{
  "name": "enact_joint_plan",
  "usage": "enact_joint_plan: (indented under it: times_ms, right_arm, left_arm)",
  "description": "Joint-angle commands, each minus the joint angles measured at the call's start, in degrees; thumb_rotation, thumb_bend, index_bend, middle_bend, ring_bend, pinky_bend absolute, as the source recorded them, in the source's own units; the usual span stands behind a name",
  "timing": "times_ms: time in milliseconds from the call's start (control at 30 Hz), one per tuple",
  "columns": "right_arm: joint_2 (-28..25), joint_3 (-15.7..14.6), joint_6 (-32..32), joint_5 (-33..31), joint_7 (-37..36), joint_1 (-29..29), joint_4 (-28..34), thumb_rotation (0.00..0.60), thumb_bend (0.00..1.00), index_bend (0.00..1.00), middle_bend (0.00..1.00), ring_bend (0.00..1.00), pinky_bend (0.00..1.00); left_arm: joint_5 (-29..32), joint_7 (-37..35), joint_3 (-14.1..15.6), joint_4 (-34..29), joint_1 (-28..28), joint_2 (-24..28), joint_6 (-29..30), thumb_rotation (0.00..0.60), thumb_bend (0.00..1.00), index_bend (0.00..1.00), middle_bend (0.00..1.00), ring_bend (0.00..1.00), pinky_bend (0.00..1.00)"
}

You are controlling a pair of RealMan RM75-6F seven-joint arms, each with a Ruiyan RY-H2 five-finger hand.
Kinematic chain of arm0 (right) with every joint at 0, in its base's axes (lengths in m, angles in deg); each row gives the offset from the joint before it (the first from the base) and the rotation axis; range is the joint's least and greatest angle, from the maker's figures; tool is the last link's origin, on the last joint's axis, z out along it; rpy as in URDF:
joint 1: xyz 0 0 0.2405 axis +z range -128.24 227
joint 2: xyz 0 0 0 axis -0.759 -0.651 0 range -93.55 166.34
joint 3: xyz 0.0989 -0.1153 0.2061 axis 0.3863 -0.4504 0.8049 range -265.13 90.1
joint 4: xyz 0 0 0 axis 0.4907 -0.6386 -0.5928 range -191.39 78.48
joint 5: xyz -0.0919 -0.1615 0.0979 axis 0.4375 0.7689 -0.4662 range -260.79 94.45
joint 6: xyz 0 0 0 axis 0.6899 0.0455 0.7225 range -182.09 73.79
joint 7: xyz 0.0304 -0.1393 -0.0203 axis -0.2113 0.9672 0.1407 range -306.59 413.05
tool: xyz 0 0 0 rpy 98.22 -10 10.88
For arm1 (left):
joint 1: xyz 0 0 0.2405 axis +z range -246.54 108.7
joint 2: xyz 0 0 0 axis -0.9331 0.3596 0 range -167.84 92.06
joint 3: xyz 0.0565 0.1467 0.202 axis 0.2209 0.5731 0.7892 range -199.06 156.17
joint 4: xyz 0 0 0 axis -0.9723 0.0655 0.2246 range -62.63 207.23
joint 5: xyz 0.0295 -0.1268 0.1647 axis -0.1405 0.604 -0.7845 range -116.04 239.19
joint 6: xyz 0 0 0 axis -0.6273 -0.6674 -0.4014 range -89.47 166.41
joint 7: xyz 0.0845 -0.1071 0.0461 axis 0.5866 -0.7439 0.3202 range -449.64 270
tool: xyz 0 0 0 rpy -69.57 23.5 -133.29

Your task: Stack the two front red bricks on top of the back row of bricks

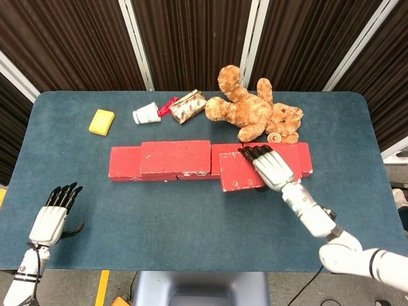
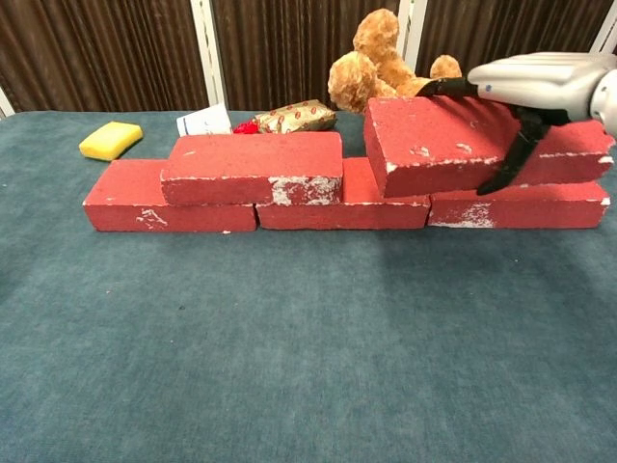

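My right hand (image 1: 273, 167) grips a red brick (image 1: 239, 172), fingers over its top and thumb under the near side. In the chest view this brick (image 2: 453, 145) hangs slightly tilted over the right end of the back row, with the right hand (image 2: 540, 85) on top; whether it touches the row I cannot tell. The back row (image 1: 124, 163) is three red bricks laid end to end, showing in the chest view as the row (image 2: 164, 203). Another red brick (image 1: 175, 157) lies stacked on the row's left part (image 2: 253, 166). My left hand (image 1: 52, 217) hovers at the front left, fingers apart and holding nothing.
Behind the row lie a brown teddy bear (image 1: 255, 113), a wrapped packet (image 1: 187, 106), a tipped white cup (image 1: 146, 114) and a yellow sponge (image 1: 101, 122). The bear (image 2: 386, 68) is partly hidden by the held brick. The blue table (image 1: 191, 217) ends at a near edge.
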Motion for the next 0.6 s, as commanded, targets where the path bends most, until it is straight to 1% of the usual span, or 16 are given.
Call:
enact_joint_plan:
  times_ms: [33, 133, 333, 467, 600]
  right_arm:
    - [-0.6, 2.9, -8.2, -1.7, -7.6, 6.8, -8.1, 0.6, 0.16, 0.49, 0.55, 0.38, 0.45]
    - [1.7, 2.2, -10.8, -0.6, -11.1, 9.1, -13.7, 0.6, 0.17, 0.49, 0.55, 0.38, 0.44]
    - [7.6, 1.1, -12.5, 1.2, -17.9, 12.5, -24.1, 0.6, 0.18, 0.49, 0.54, 0.38, 0.44]
    - [10.2, -0.2, -13.7, 2.4, -21.0, 14.0, -28.0, 0.6, 0.17, 0.48, 0.54, 0.38, 0.44]
    - [11.2, -1.7, -13.6, 3.8, -23.9, 14.1, -28.9, 0.6, 0.17, 0.48, 0.54, 0.37, 0.44]
  left_arm:
    - [0.2, 0.8, -0.5, 0.8, 0.0, -0.5, -0.3, 0.6, 0.25, 0.0, 0.0, 0.0, 0.04]
    - [0.3, 1.4, -1.0, 1.5, 0.2, -1.1, 0.2, 0.6, 0.26, 0.0, 0.0, 0.0, 0.04]
    - [0.9, 1.9, -1.9, 3.0, 0.4, -1.7, 0.2, 0.6, 0.27, 0.0, 0.0, 0.0, 0.03]
    - [1.1, 1.8, -2.2, 3.1, 0.6, -1.7, 0.1, 0.6, 0.27, 0.0, 0.0, 0.0, 0.03]
    - [1.2, 1.6, -2.5, 3.0, 0.8, -1.5, 0.1, 0.6, 0.27, 0.0, 0.0, 0.0, 0.03]
